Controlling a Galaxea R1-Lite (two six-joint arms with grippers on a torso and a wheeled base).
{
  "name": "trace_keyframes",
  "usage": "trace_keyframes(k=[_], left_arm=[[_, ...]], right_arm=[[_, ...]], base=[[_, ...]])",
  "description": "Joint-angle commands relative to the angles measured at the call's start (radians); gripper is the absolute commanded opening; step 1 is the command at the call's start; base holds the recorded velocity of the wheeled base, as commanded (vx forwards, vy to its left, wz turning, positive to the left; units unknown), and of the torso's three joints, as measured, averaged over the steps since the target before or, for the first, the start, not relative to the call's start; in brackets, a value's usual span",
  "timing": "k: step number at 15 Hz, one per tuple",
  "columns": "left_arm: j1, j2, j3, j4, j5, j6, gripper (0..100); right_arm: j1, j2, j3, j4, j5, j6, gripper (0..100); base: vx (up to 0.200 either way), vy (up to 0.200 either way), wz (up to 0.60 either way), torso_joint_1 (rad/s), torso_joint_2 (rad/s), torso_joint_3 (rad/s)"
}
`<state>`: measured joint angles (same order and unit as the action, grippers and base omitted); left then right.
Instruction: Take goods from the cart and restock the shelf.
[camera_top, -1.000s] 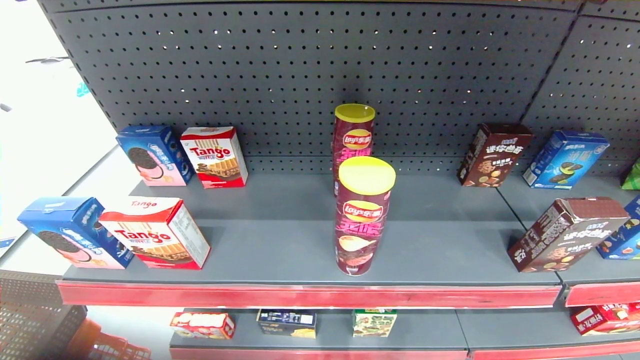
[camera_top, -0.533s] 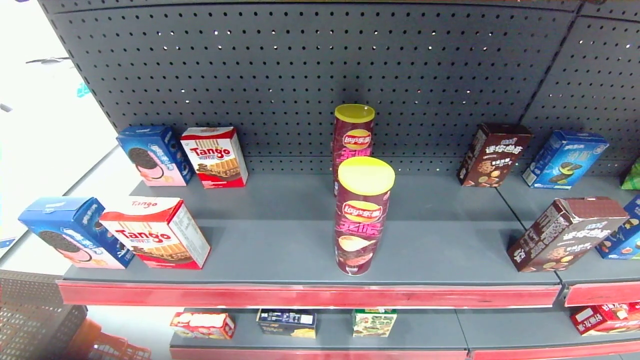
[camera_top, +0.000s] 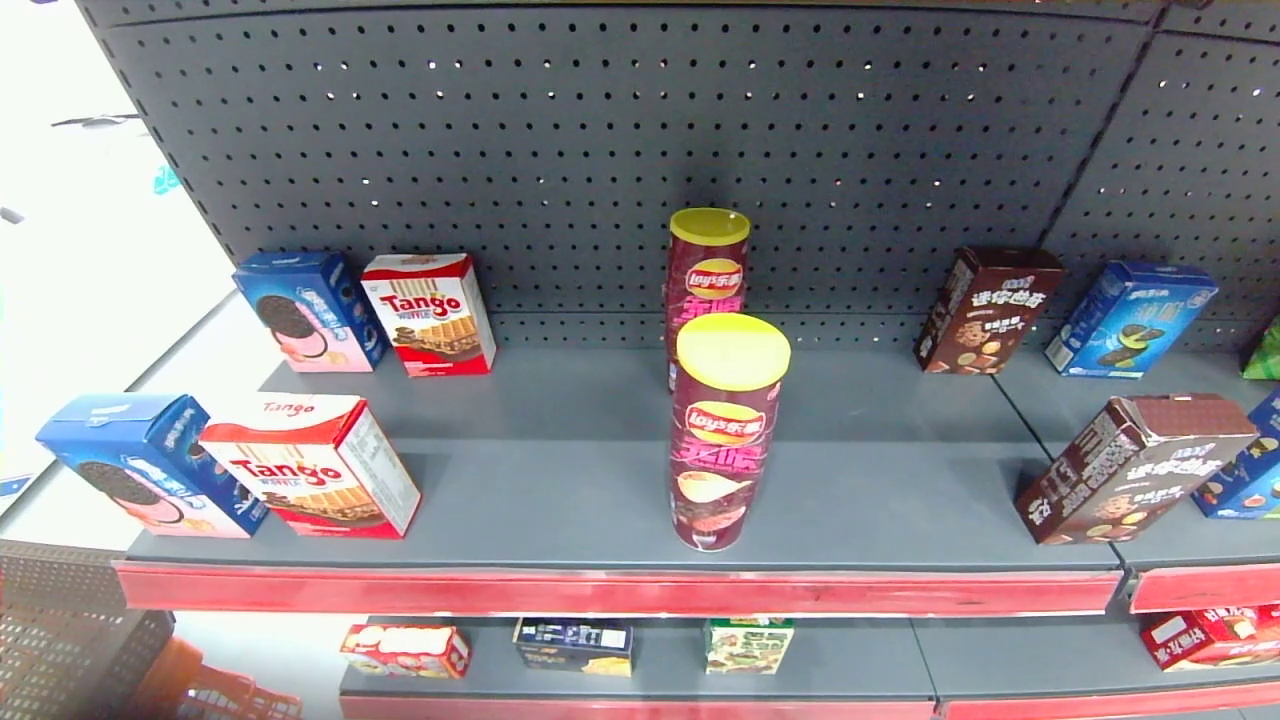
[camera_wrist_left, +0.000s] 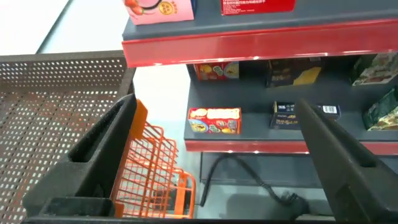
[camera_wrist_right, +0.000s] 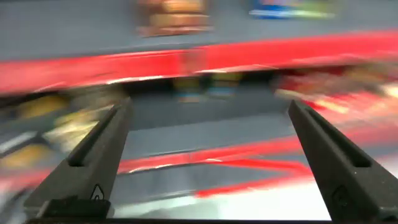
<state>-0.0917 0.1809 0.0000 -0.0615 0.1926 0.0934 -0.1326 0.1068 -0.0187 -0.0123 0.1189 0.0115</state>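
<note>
On the shelf (camera_top: 560, 490) the goods stand in front-and-back columns with labels facing out, I'd guess so shoppers can read them. There are two chip cans (camera_top: 725, 440) mid-shelf, one near the front edge and one at the back panel. Wafer boxes (camera_top: 310, 465) and blue cookie boxes (camera_top: 150, 465) sit at the left end, brown boxes (camera_top: 1130, 465) at the right. Big gaps in between look ready for restocking.

The left pincer (camera_wrist_left: 216, 104) hangs low by the orange cart basket (camera_wrist_left: 158, 171), and the right pincer (camera_wrist_right: 210, 104) is low too. Both are spread wide and empty. Can't tell what's in the basket.
</note>
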Motion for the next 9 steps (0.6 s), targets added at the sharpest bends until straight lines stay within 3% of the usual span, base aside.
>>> trace_keyframes(k=[1, 2, 4, 9], left_arm=[[0.000, -0.015, 0.000, -0.001, -0.002, 0.000, 100], [0.000, -0.015, 0.000, -0.001, -0.001, 0.000, 100], [0.000, -0.026, 0.000, -0.001, -0.001, 0.000, 100], [0.000, -0.031, 0.000, 0.000, -0.002, 0.000, 100]], right_arm=[[-0.007, 0.047, -0.004, 0.008, -0.042, 0.033, 100], [-0.006, 0.091, -0.004, 0.005, -0.064, 0.074, 100], [0.042, 0.082, -0.004, 0.006, 0.054, 0.071, 100], [0.134, -0.107, -0.004, 0.005, 0.044, 0.070, 100]], base=[[0.000, 0.000, 0.00, 0.000, 0.00, 0.000], [0.000, 0.000, 0.00, 0.000, 0.00, 0.000], [0.000, 0.000, 0.00, 0.000, 0.00, 0.000], [0.000, 0.000, 0.00, 0.000, 0.00, 0.000]])
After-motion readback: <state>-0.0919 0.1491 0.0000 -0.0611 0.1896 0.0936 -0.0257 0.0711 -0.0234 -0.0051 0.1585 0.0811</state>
